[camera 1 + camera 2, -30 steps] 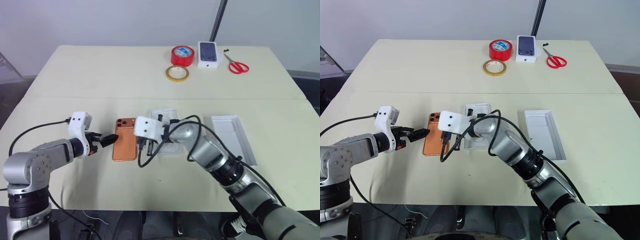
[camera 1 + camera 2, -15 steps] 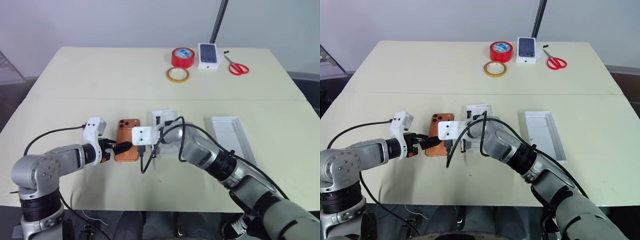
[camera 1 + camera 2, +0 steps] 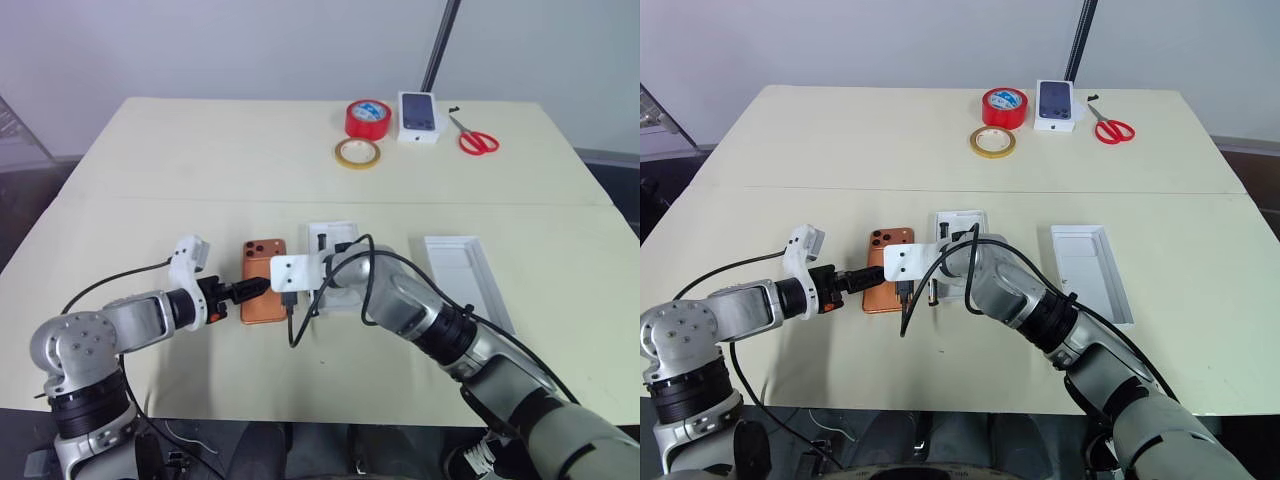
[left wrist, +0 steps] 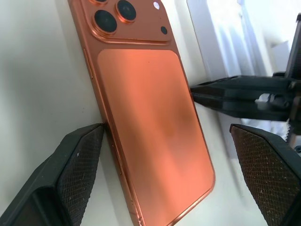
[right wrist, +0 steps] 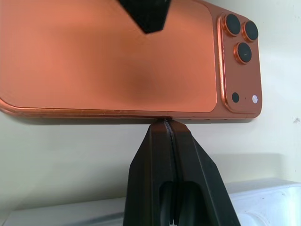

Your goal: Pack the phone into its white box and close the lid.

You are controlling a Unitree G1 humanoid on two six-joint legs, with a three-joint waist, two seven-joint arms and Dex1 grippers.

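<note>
Head view: 1 phone [image 3: 265,292], 2 tape rolls [image 3: 366,117], 1 scissors [image 3: 477,138].

Phone [image 4: 150,117] — back in orange-copper with a smooth satin sheen, metallic-looking rim, glossy dark lenses.
Left gripper [image 4: 174,160] — black fingers, pads [image 4: 82,165] with fine cross-hatched texture, matt.
Right gripper [image 5: 165,123] — smooth black plastic-looking fingers, slight sheen.
Table [image 3: 200,150] — cream, matt, even surface.
White box [image 3: 335,262] — white, moulded-looking insert.
Lid [image 3: 468,278] — plain white inside, card-like, matt.
</note>
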